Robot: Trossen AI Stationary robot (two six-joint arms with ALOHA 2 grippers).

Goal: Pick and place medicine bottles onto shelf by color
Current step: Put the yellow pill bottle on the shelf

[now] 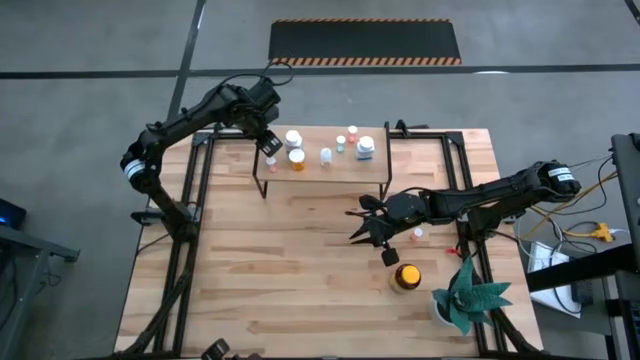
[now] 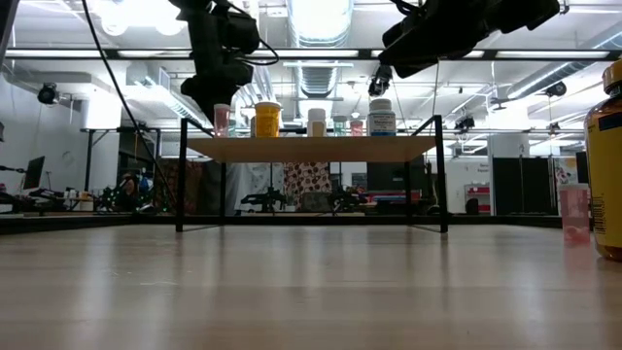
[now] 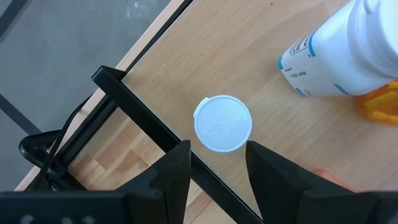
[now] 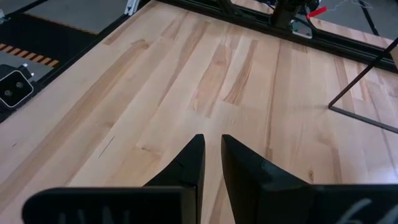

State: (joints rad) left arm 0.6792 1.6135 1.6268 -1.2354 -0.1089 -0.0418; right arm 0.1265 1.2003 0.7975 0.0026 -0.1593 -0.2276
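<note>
White-capped vial apparently below left gripper.

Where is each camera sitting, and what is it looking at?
High view: above the table, looking straight down; both arms show, left tool over the shelf.
Low view: at tabletop height, looking level at the shelf; the arms hang in from above.
Left wrist view: on the left arm, looking down at a white cap between its open fingers.
Right wrist view: on the right arm, over bare table, right tool shut.
High and low share the yellow bottle.
</note>
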